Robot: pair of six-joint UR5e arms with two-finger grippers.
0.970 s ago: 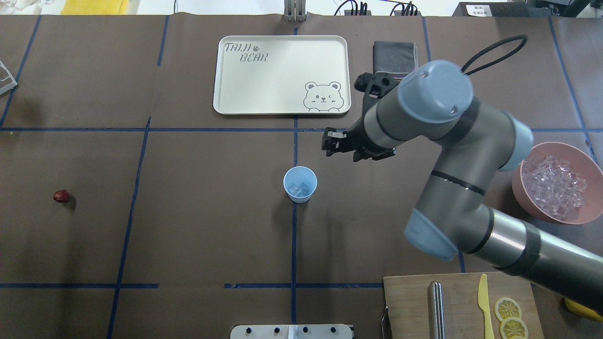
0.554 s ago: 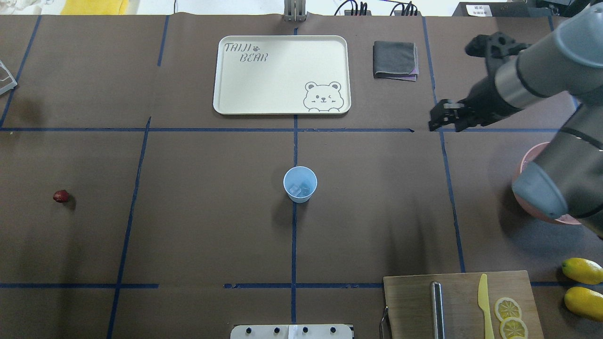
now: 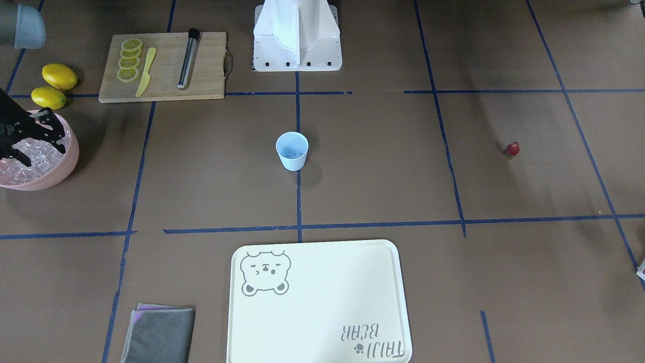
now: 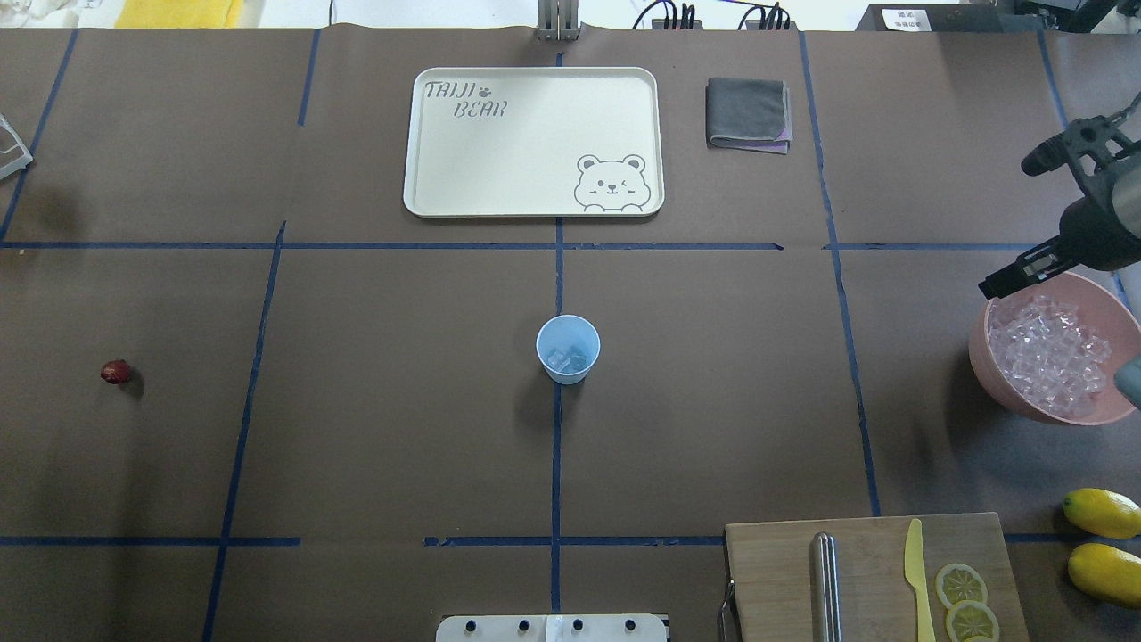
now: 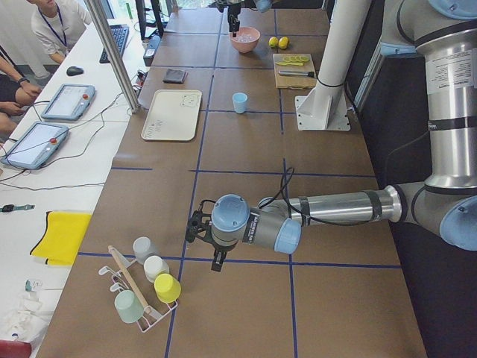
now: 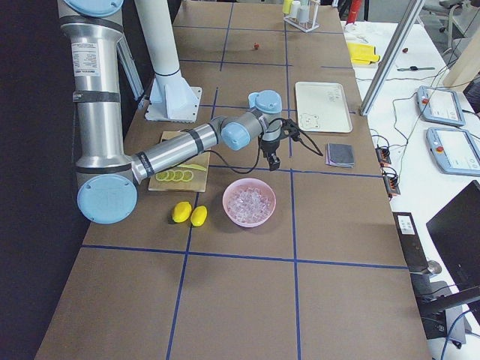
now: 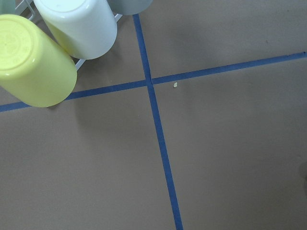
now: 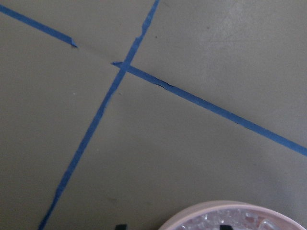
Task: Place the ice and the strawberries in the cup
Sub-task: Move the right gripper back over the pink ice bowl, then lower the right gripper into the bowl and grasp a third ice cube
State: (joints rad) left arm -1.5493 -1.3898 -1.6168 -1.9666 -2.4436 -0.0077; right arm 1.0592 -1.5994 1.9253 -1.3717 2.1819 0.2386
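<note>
The pale blue cup [image 4: 568,349] stands upright at the table's middle and shows in the front view [image 3: 292,150] too. A few clear ice chunks [image 4: 567,360] lie inside it. The tiny red strawberry [image 4: 115,371] lies alone far to the left. More ice [image 4: 1047,357] fills the pink bowl [image 4: 991,379] at the right. My right gripper [image 4: 1000,286] hovers open and empty over the bowl's far-left rim, as the front view [image 3: 40,146] shows. My left gripper [image 5: 212,250] shows only in the exterior left view, far from the cup; I cannot tell if it is open or shut.
A cream bear tray [image 4: 535,143] and a folded grey cloth [image 4: 747,114] lie at the back. A cutting board [image 4: 775,571] with a knife, lemon slices and a metal rod sits front right, with two lemons [image 4: 1101,513] beside it. A rack of upturned cups [image 5: 145,287] stands by the left gripper.
My right arm has swung from beside the cup far to the right, and its gripper now hangs over the pink bowl's rim. Cup and strawberry have not moved.
</note>
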